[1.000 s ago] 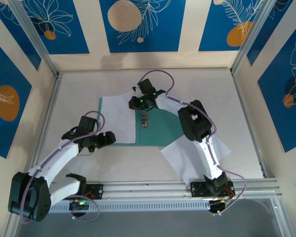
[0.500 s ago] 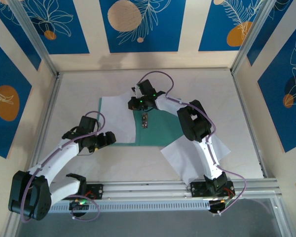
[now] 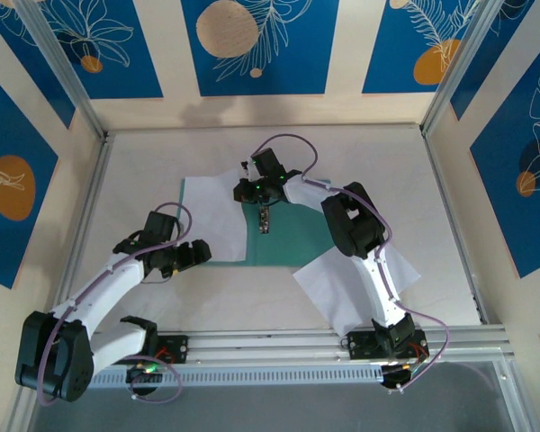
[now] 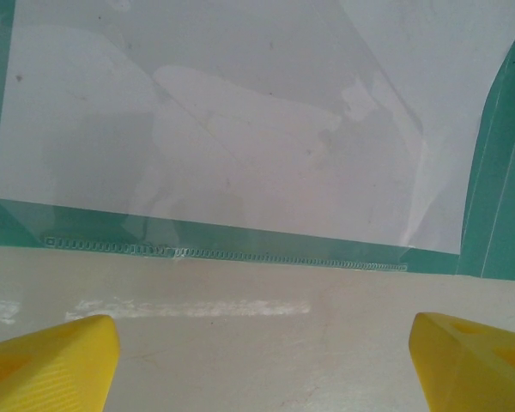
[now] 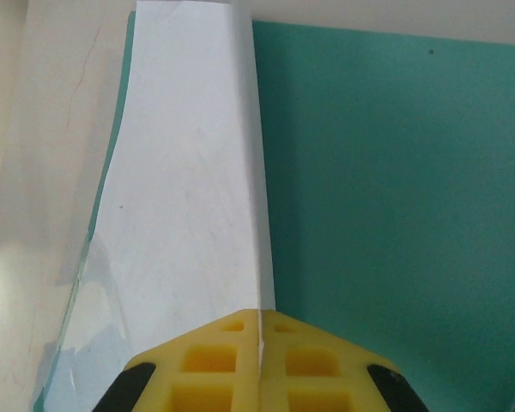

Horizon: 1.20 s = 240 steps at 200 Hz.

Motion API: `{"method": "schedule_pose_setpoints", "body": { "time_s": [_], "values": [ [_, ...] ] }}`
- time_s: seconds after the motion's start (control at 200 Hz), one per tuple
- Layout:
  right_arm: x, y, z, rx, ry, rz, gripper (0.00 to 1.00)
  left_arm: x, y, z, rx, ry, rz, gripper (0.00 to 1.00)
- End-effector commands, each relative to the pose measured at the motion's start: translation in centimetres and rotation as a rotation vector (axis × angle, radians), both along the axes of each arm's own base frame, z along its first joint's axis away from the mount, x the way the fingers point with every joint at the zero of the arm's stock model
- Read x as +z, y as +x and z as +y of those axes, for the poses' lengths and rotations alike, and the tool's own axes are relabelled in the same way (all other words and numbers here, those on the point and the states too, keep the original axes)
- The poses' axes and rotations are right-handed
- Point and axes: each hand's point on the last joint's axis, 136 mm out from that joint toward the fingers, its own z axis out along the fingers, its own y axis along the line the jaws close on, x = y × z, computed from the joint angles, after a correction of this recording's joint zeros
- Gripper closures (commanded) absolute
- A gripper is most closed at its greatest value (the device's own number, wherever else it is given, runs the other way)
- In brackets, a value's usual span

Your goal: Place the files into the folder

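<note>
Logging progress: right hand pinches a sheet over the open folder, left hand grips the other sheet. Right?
No. The left wrist view shows the left hand open and empty; the right hand does pinch a sheet over the folder.

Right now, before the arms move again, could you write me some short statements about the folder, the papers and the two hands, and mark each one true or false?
1. The folder lies open on the table. True.
2. The right hand is shut on the edge of a white sheet. True.
3. The left hand grips the folder. False: it is open above bare table and holds nothing.
4. Both sheets lie wholly on the folder. False: the second sheet lies mostly on the table, at the folder's near right corner.
</note>
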Motion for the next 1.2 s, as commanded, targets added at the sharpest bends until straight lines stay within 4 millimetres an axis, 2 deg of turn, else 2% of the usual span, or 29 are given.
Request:
{"method": "schedule_pose_setpoints", "body": {
  "time_s": [0.0, 0.585, 0.97, 1.195],
  "values": [
    [-0.7, -0.1, 0.8, 0.017, 0.016, 0.021, 1.00, -0.3, 0.1, 0.6, -0.001, 0.024, -0.005, 0.12],
    [-0.2, -1.4, 1.1, 0.032, 0.017, 0.031, 1.00, -0.5, 0.0, 0.5, -0.004, 0.022, -0.002, 0.12],
    [-0.2, -1.6, -0.2, -0.026, -0.010, 0.040, 1.00, -1.0, -0.2, 0.7, 0.000, 0.029, 0.002, 0.12],
    [-0.1, -2.0, -0.2, -0.023, -0.007, 0.039, 1.00, -1.4, 0.1, 0.6, 0.004, 0.025, 0.012, 0.12]
  ]
}}
